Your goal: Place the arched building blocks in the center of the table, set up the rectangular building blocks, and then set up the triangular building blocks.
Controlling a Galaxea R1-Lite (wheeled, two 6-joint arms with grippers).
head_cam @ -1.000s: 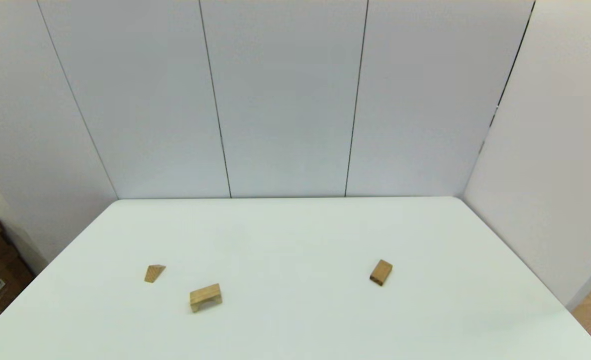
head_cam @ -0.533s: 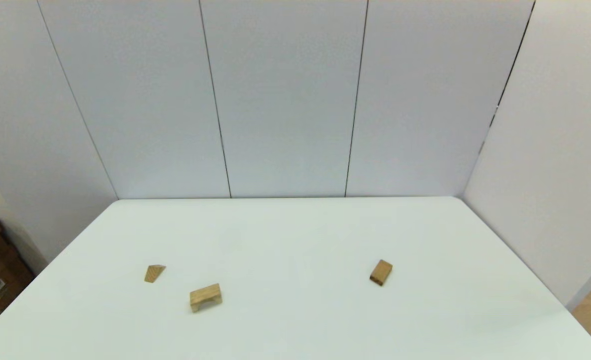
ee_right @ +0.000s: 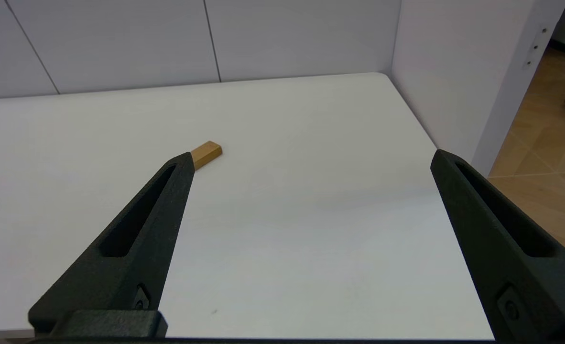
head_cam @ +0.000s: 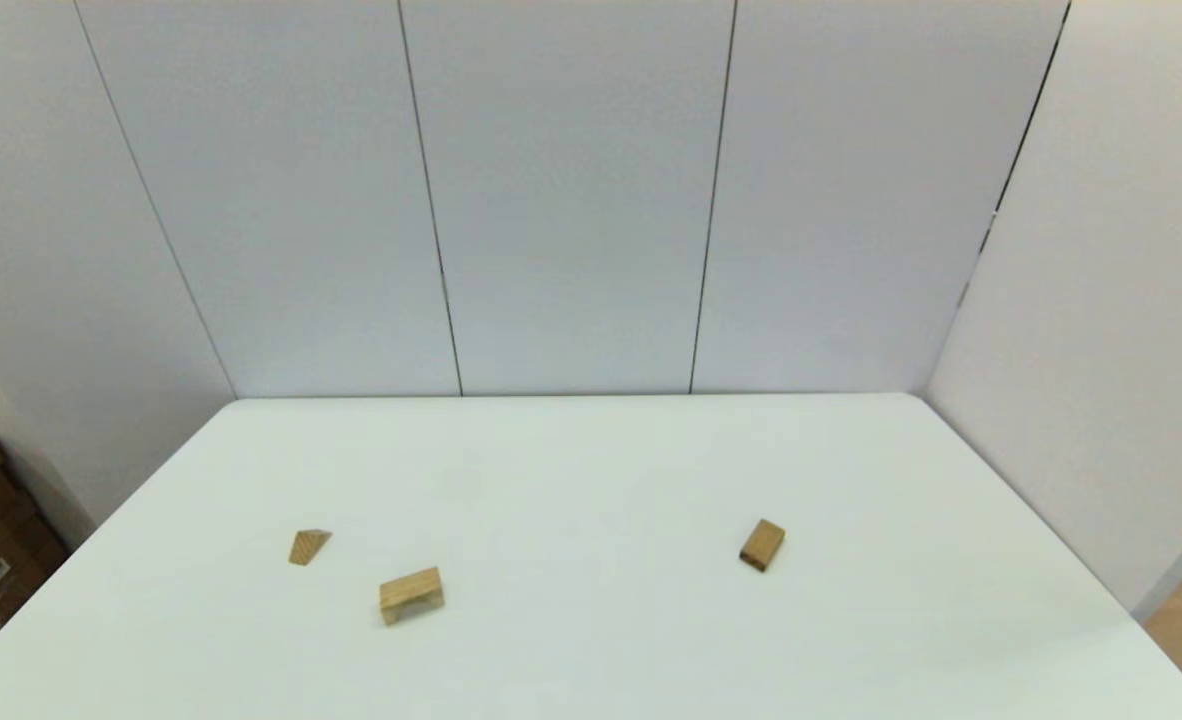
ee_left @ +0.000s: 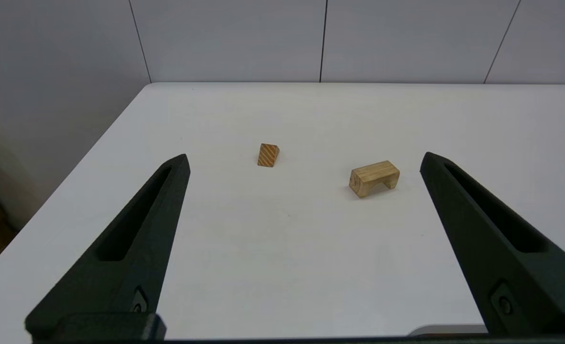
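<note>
Three blocks apart, arched block (head_cam: pixel 411 594) crosswise, opening down

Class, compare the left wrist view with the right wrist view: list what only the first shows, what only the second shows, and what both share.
Only the left wrist view: the triangular block, the arched block lying apart from it, and the left gripper, open and holding nothing.

Only the right wrist view: the rectangular block, partly hidden behind one finger, the open, empty right gripper, and tan floor past the table's side.

Both: the white table and the grey panelled wall behind it.
</note>
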